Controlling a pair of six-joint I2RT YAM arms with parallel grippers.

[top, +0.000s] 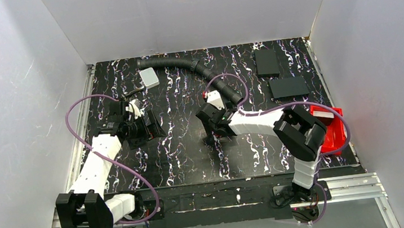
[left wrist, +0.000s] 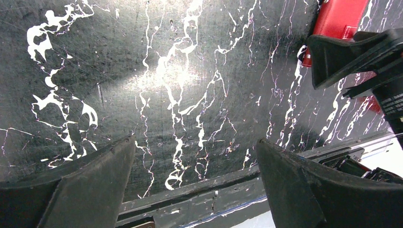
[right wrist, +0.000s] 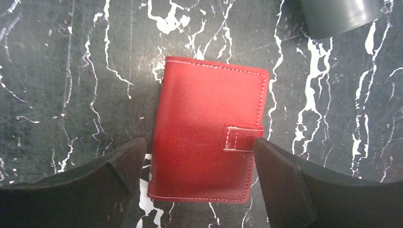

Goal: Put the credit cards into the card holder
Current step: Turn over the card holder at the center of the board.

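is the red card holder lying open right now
No, the card holder lies folded shut, with its clasp tab wrapped over the front cover.

A pale card point(top: 149, 77) lies beside the hose point(top: 183, 64), well apart from the red bin point(top: 335, 134).

The card holder point(right wrist: 209, 133) is bright red, with pale stitching along its edges and clasp tab. The table point(top: 181, 150) beneath it is black with white and faint purple marble veining. Beyond it to the left lies a grey-white credit card point(top: 149, 77). To its right are two plain black slabs point(top: 267, 62) and a red bin point(top: 333, 137).
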